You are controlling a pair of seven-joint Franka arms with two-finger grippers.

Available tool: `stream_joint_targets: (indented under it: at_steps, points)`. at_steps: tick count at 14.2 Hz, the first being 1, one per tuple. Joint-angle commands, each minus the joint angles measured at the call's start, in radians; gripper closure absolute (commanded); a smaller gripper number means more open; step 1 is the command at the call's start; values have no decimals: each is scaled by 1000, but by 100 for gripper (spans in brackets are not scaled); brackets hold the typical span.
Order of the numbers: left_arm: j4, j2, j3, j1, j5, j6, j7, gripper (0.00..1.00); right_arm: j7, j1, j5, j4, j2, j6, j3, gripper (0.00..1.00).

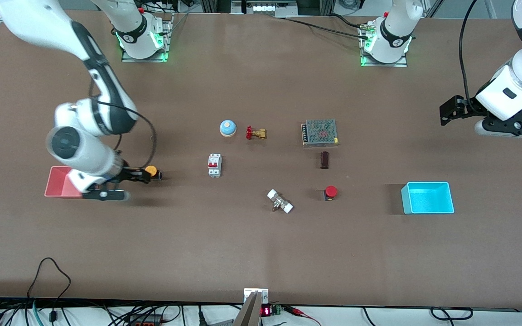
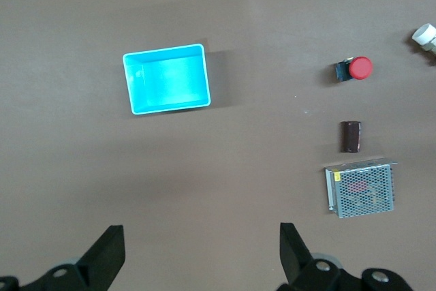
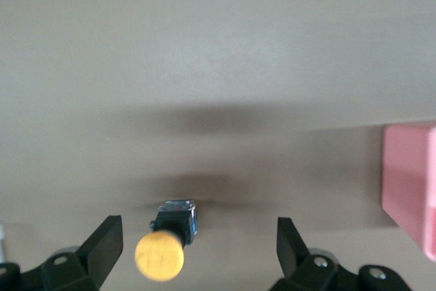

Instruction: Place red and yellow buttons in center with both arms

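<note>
The yellow button [image 1: 151, 171] stands upright on the brown table [image 1: 252, 253] toward the right arm's end. My right gripper [image 1: 146, 176] is open, its fingers well above that button without touching it. In the right wrist view the button [image 3: 161, 255] appears between the fingers [image 3: 102, 243], closer to one, and the gripper [image 3: 196, 247] is empty. The red button [image 1: 331, 192] sits near the table's middle and also shows in the left wrist view [image 2: 359, 68]. My left gripper [image 1: 447, 113] waits open and empty, high over the left arm's end [image 2: 201, 253].
A red bin [image 1: 61, 182] sits by my right gripper and a cyan bin [image 1: 427, 198] at the left arm's end. Around the middle are a blue bell [image 1: 228, 128], a brass valve [image 1: 255, 133], a circuit breaker [image 1: 215, 165], a power supply [image 1: 320, 132], a dark cylinder [image 1: 324, 160] and a white-ended fitting [image 1: 280, 201].
</note>
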Motion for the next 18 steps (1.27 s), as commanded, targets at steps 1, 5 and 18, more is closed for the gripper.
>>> stream_joint_targets:
  at_steps: [1,5,18]
  points:
    - [22,8,1,7,-27,-19,26,0,-25,-41,67,81,-106,-200,0,0]
    - [22,10,1,7,-25,-17,24,0,-42,-29,59,271,-173,-513,-89,0]
    - [37,22,6,12,-27,-17,26,0,-218,-3,49,276,-321,-764,-152,0]
